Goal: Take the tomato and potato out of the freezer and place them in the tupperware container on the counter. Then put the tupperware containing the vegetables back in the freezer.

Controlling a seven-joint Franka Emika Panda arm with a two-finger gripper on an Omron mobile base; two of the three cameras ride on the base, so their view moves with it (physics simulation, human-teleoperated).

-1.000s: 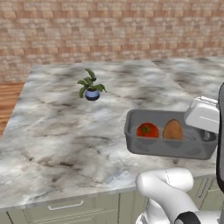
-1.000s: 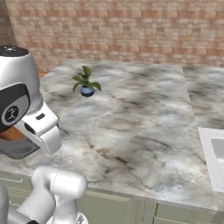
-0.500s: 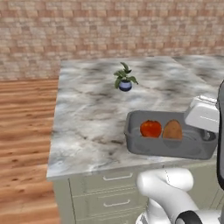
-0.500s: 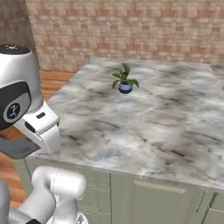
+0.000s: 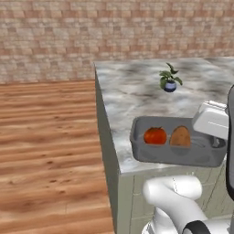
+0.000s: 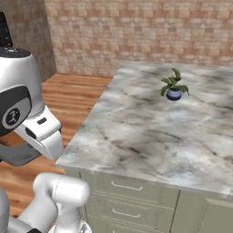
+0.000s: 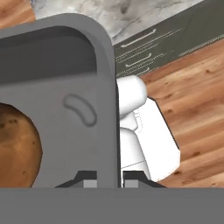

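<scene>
Tool [image 7: 109,177]: two small dark fingertips pinched onto the right-hand wall of the shallow grey rectangular tupperware container [image 5: 151,153], one tip on each side of the wall, holding it.
Container: held out from the tool at the corner of the grey-white marbled stone bench [image 5: 137,98], part of it past the bench edge above the pale green drawers [image 6: 129,200].
Tomato [image 5: 155,135]: small round bright red-orange ball in the container, in the half farther from the tool.
Potato [image 5: 180,136]: small brown oval lump in the container, just beside the tomato, in the half nearer the tool; in the hand view it sits at the left, just ahead of the fingertips.
Plant [image 5: 169,77]: small green plant in a blue pot, on the bench well beyond the tool.
Floor [image 5: 50,151]: brown wooden planks below and beside the tool.
</scene>
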